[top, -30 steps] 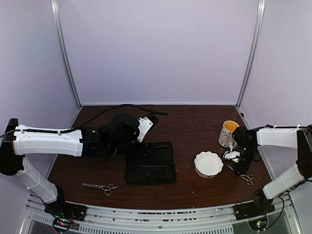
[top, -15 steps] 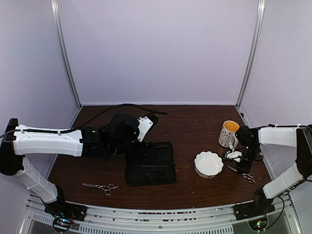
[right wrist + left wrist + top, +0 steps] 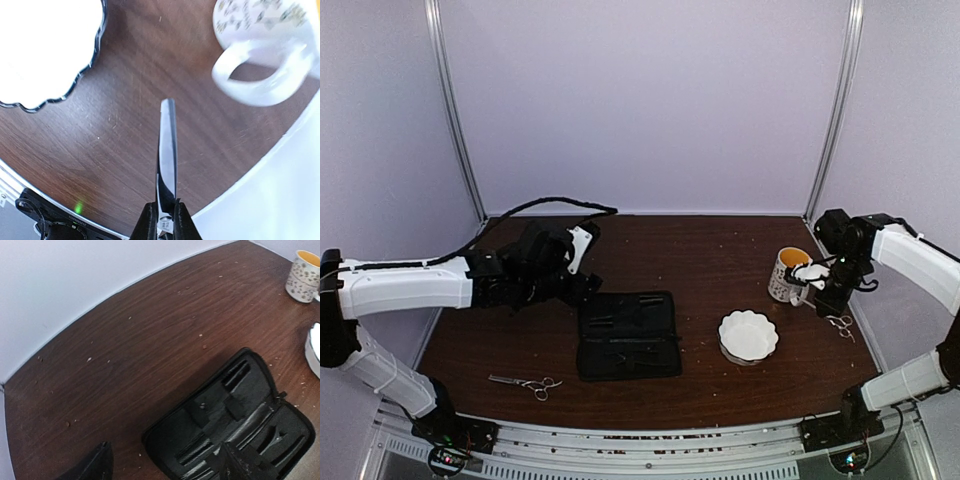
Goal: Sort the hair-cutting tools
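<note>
I count this sort as barely begun. My right jaws [image 3: 165, 216] are pinched narrow on one pair of slim silver scissors [image 3: 167, 145], lifted off the surface. In the wrist view the blade juts out from the jaws and ends just beside the handle of the white speckled mug with the yellow inside [image 3: 786, 273]. The second pair of silver scissors [image 3: 525, 382] lies flat on the dark brown wooden surface [image 3: 710, 260], near its front edge on the left, untouched. The flat black fabric zip case [image 3: 600, 360] lies open in the middle. Its slots hold some slim dark items, but I cannot make out any small black clips against the lining. The white scalloped bowl [image 3: 748, 335] looks empty from above, and I cannot see into the mug. So by my reading both scissors have yet to be put in place.

My left jaws [image 3: 170, 469] are spread wide and hold nothing, hovering behind the case's back left corner.

Room is tight on the right. That arm sits close to the pale side wall [image 3: 910, 150] and the surface's right edge, with the mug touching or nearly so. The back middle of the surface is bare between case and mug. The loose scissors lie close to the front lip.
</note>
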You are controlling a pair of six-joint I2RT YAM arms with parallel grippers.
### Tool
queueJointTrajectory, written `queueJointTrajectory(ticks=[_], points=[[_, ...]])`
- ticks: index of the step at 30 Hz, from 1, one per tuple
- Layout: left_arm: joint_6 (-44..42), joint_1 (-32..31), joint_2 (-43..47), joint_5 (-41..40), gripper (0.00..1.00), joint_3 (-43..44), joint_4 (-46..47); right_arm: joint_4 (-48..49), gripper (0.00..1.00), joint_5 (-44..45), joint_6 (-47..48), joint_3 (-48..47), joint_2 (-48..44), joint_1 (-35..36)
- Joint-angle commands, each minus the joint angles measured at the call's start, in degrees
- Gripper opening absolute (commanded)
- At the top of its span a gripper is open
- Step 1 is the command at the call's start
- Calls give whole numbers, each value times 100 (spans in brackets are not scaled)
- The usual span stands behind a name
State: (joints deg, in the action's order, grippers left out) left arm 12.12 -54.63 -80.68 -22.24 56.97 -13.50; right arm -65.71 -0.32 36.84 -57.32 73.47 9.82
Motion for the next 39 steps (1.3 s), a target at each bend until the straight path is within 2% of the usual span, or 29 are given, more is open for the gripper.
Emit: queueJointTrajectory(ticks=[1,9,16,21,27,34,39], points=[[486,562,218,574,75,-361,-12,-374,0,-142,-179,-543,49,509],[885,1323,-60,1872,69,-535,108,-35,0,594,-264,-1790,1023,2448],[1396,1761,-427,2552,67,-679,350,161,0,1207,59,-3076,2364,3541],[1683,2142,-638,3186,61,-931,904,230,0,1523,381,-3726,3176,4065],[1742,2278,-1010,3175,55,-830,915,311,0,1872,689,-4189,3862,4459],[1810,2342,-1302,3134,54,-907,1105,357,0,2085,798,-4518,4465,4714],[1759,2343,-1569,3476,47,-868,1339,406,0,2205,779,-4791,4867,4773]])
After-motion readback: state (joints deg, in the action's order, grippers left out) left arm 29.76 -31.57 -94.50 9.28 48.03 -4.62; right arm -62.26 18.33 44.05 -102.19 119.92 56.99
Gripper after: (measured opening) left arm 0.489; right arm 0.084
